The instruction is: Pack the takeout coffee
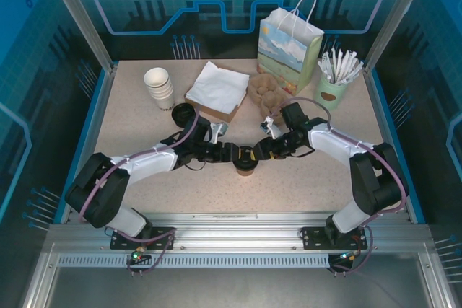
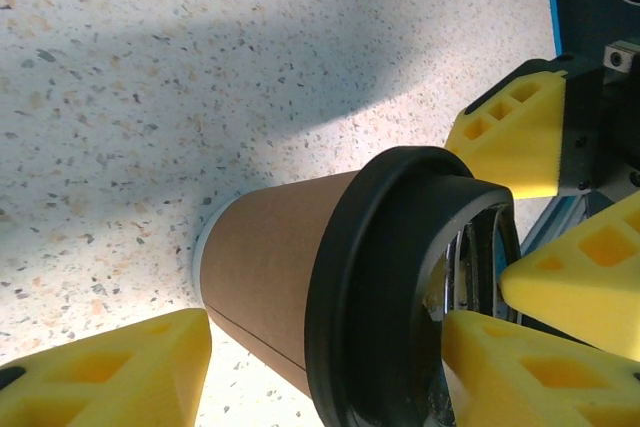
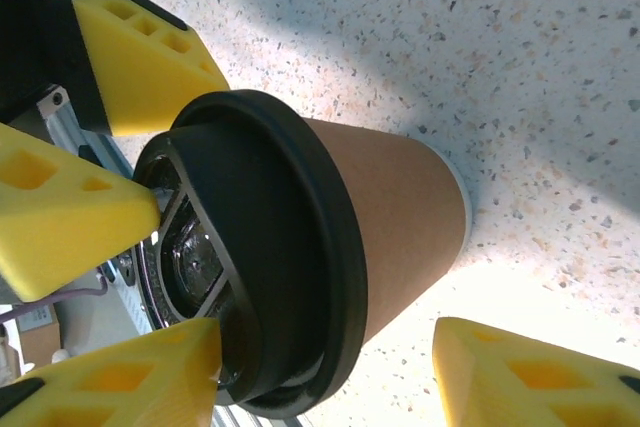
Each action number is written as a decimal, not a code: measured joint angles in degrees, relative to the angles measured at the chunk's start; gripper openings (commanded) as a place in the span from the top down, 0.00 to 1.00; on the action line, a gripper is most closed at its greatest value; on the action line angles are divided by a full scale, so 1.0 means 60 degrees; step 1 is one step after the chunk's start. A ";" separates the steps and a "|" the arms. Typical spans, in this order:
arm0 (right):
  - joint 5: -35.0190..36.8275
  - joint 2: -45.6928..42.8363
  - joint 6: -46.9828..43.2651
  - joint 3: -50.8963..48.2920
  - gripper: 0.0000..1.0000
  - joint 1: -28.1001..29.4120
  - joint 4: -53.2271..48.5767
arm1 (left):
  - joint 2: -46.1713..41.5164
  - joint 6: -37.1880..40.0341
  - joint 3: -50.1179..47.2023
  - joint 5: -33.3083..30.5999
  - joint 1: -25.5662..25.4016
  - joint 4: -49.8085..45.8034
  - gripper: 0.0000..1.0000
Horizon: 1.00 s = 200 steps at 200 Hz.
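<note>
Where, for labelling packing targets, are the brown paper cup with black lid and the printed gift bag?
brown paper cup with black lid [image 2: 270, 267]: left wrist view, side wall.
printed gift bag [image 1: 283, 50]: top external view, front panel.

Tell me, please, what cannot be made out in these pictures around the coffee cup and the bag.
- Left wrist view: whether the left gripper presses the takeout coffee; its lid hides one finger's contact.
- Right wrist view: whether the cup holds drink; the lid covers it.
- Top view: the inside of the gift bag, hidden by its front wall.
</note>
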 measured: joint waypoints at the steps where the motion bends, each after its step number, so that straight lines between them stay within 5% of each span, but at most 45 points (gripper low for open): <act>1: 0.0022 0.0000 0.0004 0.0011 0.38 0.0004 -0.0015 | 0.0000 0.0000 0.0004 -0.0007 0.0000 -0.0011 0.35; 88: 0.0488 -0.0521 0.0066 0.0663 0.19 0.0007 -0.0521 | -0.0353 -0.0109 0.0601 -0.0226 0.0000 -0.0707 0.28; 200: 0.0069 -0.0066 0.0393 0.0295 0.20 0.0747 0.0168 | -0.2178 -0.0175 0.0193 -0.0951 0.1257 -0.1129 0.27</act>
